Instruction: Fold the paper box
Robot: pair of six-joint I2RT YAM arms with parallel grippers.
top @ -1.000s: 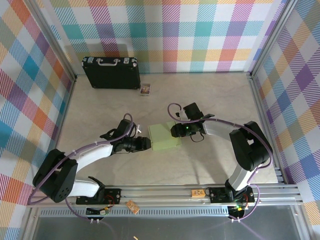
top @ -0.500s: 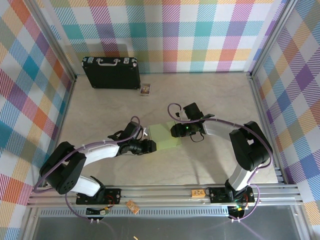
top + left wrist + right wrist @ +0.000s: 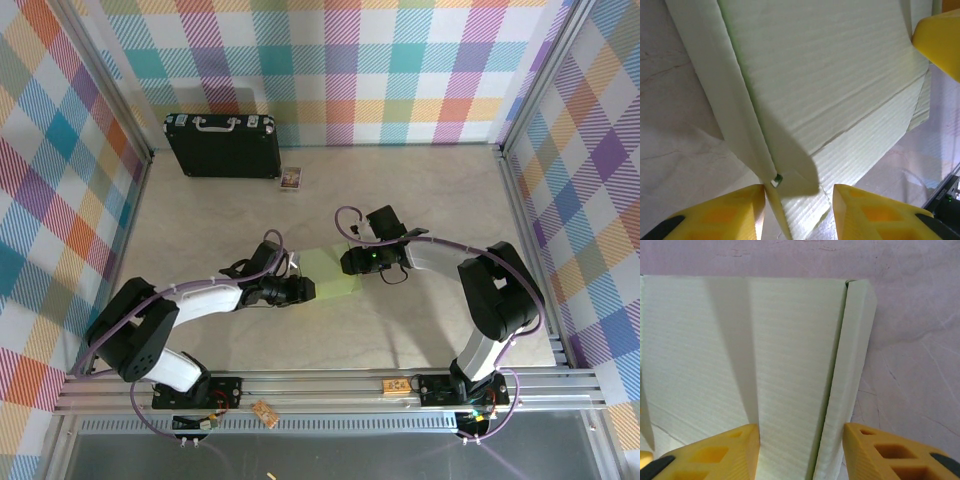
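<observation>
the paper box (image 3: 328,278) lies at the middle of the tabletop (image 3: 420,200), between the left end effector (image 3: 306,290) and the right end effector (image 3: 344,262). up close, the wrist views show both released, yellow fingers (image 3: 725,212) parted astride raised folds of ribbed card. the top view adds a black case (image 3: 222,146) at the far left.

Left arm (image 3: 200,298) low, reaching right; right arm (image 3: 440,258) folded left. Left gripper (image 3: 303,290), right gripper (image 3: 345,262) close together, jaws parted.
</observation>
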